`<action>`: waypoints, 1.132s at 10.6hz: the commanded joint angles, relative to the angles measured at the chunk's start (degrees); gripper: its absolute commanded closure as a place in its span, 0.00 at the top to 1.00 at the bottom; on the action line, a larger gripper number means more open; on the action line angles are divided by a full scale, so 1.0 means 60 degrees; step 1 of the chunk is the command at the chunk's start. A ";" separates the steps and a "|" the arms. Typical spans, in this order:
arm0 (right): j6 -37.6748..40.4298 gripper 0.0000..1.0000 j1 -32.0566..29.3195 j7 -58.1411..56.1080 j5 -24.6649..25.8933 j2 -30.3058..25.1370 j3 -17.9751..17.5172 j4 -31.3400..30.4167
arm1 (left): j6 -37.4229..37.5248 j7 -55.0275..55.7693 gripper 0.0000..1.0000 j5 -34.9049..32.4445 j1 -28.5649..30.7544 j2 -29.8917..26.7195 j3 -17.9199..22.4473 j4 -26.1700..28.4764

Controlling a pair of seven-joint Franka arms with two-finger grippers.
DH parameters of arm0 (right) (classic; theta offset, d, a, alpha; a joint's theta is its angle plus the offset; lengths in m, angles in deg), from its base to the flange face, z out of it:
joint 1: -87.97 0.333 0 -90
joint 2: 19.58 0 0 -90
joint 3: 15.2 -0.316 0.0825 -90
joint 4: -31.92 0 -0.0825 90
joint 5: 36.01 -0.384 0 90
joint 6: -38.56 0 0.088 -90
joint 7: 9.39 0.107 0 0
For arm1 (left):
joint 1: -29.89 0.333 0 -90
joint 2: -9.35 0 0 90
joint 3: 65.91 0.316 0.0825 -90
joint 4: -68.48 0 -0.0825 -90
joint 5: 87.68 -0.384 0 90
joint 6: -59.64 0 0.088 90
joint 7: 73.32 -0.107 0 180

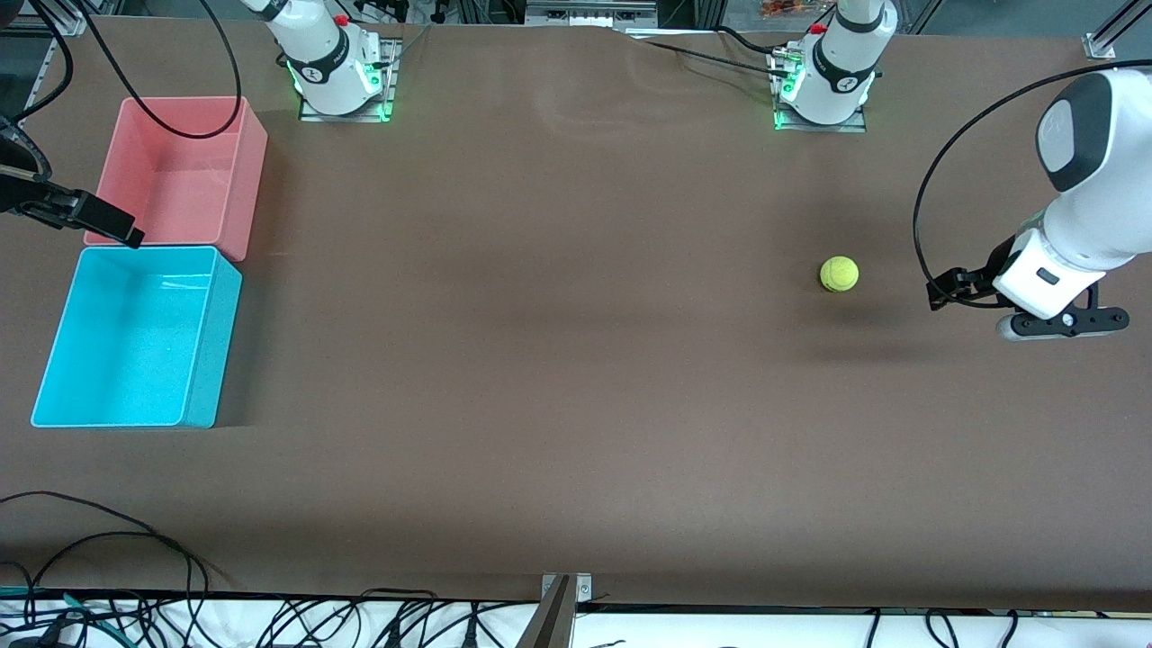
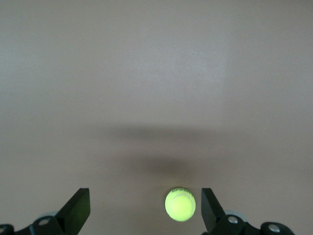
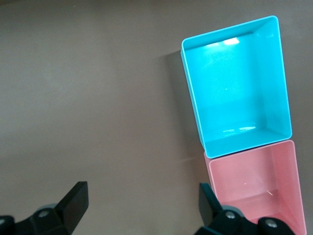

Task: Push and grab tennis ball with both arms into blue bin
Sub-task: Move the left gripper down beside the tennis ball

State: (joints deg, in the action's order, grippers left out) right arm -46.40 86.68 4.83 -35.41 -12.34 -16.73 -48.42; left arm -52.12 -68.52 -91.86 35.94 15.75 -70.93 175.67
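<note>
The tennis ball (image 1: 839, 274) rests on the brown table toward the left arm's end. My left gripper (image 1: 947, 288) hangs well above it, open. In the left wrist view the tennis ball (image 2: 180, 204) shows between the open left gripper (image 2: 145, 203) fingers, close to one finger (image 2: 211, 205) and not gripped. The blue bin (image 1: 135, 342) stands at the right arm's end, nearer the front camera than the pink bin. My right gripper (image 1: 126, 232) hovers open and empty to one side of the two bins. The right wrist view shows the blue bin (image 3: 234, 93) past the right gripper (image 3: 144, 198).
A pink bin (image 1: 180, 171) (image 3: 254, 186) touches the blue bin's end. A long stretch of bare brown table separates the ball from the bins. Black cables (image 1: 108, 549) trail along the table's front edge beside a metal bracket (image 1: 562, 598).
</note>
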 commanded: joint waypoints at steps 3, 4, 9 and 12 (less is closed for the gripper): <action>-0.0079 1.00 -0.0064 -0.0042 -0.0173 -0.0065 -0.0009 -0.0085 | -0.1148 -0.0127 1.00 -0.0211 0.0046 0.0368 0.0015 0.1074; -0.0079 1.00 -0.0064 -0.0042 -0.0173 -0.0065 -0.0009 -0.0085 | -0.1366 -0.0141 1.00 -0.0197 0.0061 0.0543 0.0015 0.1162; -0.0064 1.00 -0.0064 -0.0042 -0.0173 -0.0065 -0.0009 -0.0085 | -0.2670 -0.0200 0.91 0.0589 0.0046 0.0764 0.0001 0.2143; -0.0064 1.00 -0.0064 -0.0071 -0.0173 -0.0065 -0.0009 -0.0085 | -0.3155 -0.1394 0.66 0.0756 0.0031 0.0823 0.0001 0.2511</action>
State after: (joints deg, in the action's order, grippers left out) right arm -46.42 86.68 4.83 -35.44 -12.32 -16.72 -48.43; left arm -69.09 -70.00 -88.66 35.96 21.01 -70.85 189.19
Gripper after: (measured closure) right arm 0.000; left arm 0.106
